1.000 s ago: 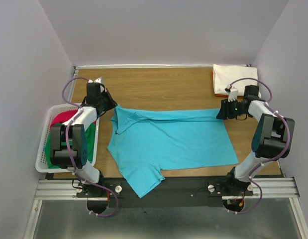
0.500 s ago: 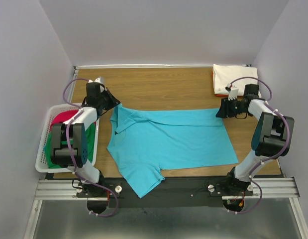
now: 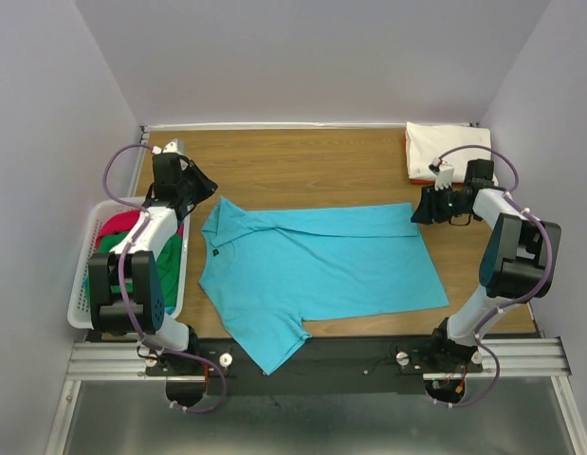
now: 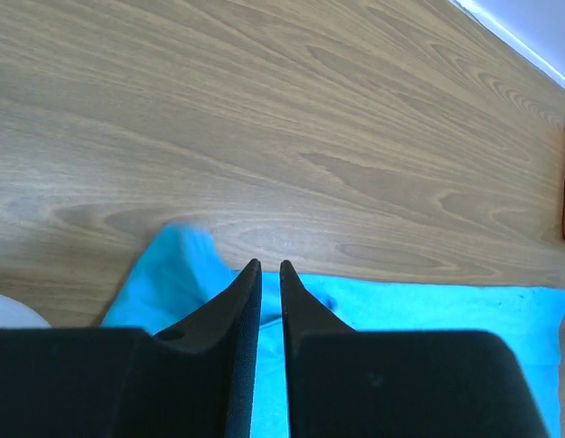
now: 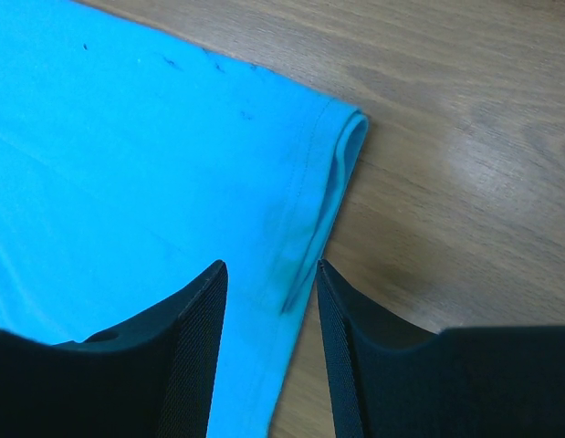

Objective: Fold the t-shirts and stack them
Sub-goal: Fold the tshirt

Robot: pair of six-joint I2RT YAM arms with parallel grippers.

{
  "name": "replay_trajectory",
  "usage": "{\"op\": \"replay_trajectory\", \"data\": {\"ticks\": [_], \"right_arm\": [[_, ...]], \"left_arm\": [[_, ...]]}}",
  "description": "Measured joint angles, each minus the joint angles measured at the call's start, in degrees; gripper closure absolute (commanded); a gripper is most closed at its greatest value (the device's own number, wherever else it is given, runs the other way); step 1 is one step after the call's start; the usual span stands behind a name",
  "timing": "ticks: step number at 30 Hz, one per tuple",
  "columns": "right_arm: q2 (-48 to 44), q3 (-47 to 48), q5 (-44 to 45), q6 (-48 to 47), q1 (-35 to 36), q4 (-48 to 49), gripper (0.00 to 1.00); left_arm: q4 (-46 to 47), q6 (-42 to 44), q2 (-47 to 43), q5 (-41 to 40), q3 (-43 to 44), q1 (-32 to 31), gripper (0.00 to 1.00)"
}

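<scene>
The turquoise t-shirt (image 3: 317,270) is lying spread across the middle of the wooden surface (image 3: 302,161), its collar end pointing toward the left arm and one short sleeve hanging toward the near edge. Its far part is lying doubled over in a long straight band.

The left hand (image 3: 208,192) is hovering just beyond the collar corner of this shirt. In the left wrist view the left hand (image 4: 270,266) is showing its fingers (image 4: 245,301) standing almost together, with only a thin slit between them and nothing caught in it. The tips are pointing at the bare wood right at the shirt's far edge, and a small flap of turquoise cloth is lying just to their left.

The right hand (image 3: 416,214) is sitting at the far right corner of the same shirt. In the right wrist view the right hand (image 5: 264,265) is keeping a moderate gap between its fingers (image 5: 195,310), and the stitched hem with its rolled corner is lying in that gap. The cloth is looking flat, not pinched.

A folded cream-white t-shirt (image 3: 449,147) is resting in the far right corner on top of an orange t-shirt (image 3: 408,156). A red t-shirt (image 3: 122,225) and a green t-shirt (image 3: 170,251) are lying bunched in the white basket (image 3: 82,284) beside the left arm.
</scene>
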Motion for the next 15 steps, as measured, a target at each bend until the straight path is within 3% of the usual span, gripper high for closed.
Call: {"op": "replay_trajectory", "data": {"ticks": [9, 12, 15], "right_arm": [[0.0, 1.2, -0.2, -0.5, 2.4, -0.2, 0.49], [0.0, 1.3, -1.3, -0.8, 4.9, -0.3, 0.49], [0.0, 1.3, -2.6, -0.9, 6.5, -0.7, 0.49]], "left_arm": [[-0.3, 2.1, -4.6, 1.3, -0.9, 0.2, 0.56], [0.5, 4.5, -8.0, 6.7, -0.9, 0.2, 0.56], [-2.1, 9.5, -5.7, 12.2, 2.4, -0.6, 0.56]]}}
